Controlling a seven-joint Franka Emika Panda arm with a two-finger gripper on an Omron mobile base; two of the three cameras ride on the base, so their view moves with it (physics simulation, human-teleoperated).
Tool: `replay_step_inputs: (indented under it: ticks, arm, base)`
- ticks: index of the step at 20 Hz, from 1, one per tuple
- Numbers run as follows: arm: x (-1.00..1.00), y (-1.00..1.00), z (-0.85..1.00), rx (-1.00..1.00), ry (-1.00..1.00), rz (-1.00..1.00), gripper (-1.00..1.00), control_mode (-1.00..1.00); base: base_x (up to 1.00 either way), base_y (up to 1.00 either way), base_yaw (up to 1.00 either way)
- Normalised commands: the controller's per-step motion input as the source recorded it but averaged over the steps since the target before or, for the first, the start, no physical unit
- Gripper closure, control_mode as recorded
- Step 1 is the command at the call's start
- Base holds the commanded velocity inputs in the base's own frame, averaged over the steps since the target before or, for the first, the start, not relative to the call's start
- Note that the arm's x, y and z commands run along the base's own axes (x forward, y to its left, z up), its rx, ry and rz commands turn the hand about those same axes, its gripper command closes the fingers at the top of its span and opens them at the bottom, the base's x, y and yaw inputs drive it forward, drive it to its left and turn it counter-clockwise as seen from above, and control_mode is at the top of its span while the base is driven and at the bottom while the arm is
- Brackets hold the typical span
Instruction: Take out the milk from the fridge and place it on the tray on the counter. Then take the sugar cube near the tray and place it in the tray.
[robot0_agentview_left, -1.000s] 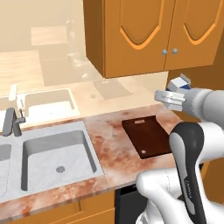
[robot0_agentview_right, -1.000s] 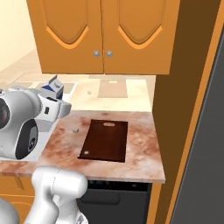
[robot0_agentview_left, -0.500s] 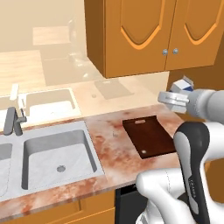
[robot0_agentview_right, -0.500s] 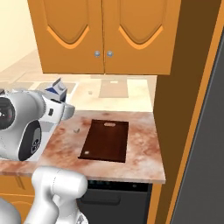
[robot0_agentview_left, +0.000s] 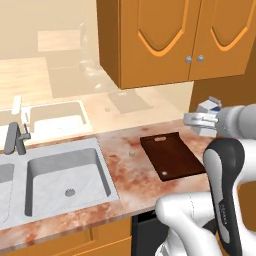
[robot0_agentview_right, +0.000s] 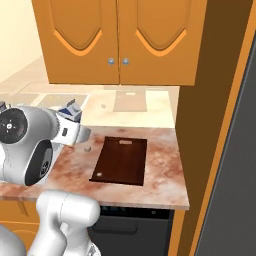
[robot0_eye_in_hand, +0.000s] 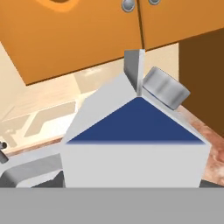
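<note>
Nearest the hand camera: the milk (robot0_eye_in_hand: 135, 144), gable top and grey cap facing the lens, carton carried in the gripper (robot0_agentview_left: 204, 120). Fingers clamped on its lower body, judging by how it rides with the hand; the contact itself is hidden.

Left base view: carton (robot0_agentview_left: 210, 106) held in the air just past the right edge of the tray (robot0_agentview_left: 172, 156), not touching it. Tray bare but for a small pale speck near its front left corner, lying flat on the counter (robot0_agentview_left: 125, 175).

Beyond, to the tray's sink side: the sugar cube (robot0_agentview_right: 87, 148), a small pale speck apart from the rim.

Farther left, the sink (robot0_agentview_left: 65, 172). Wall cabinets (robot0_agentview_right: 120, 40) overhead.

Risk: the carton looks tilted in the hand. Released while canted or too high, it could tip on the low rim and roll. A low sweep toward the tray might also knock the cube away.
</note>
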Motion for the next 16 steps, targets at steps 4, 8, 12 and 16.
replay_step_inputs:
  ticks: [4, 8, 12, 16]
  arm:
    - [0.00, -0.11, -0.58, -0.03, -0.01, 0.00, 1.00, -1.00]
    - [0.16, -0.19, -0.56, -0.02, -0.05, 0.00, 1.00, -1.00]
    - [0.20, -0.35, -0.57, 0.00, -0.03, 0.01, 1.00, -1.00]
    - [0.42, -0.08, -0.60, -0.01, -0.04, 0.06, 1.00, -1.00]
  base:
    - [0.00, 0.00, 0.00]
    - [0.00, 0.00, 0.00]
    - [0.00, 0.00, 0.00]
    - [0.00, 0.00, 0.00]
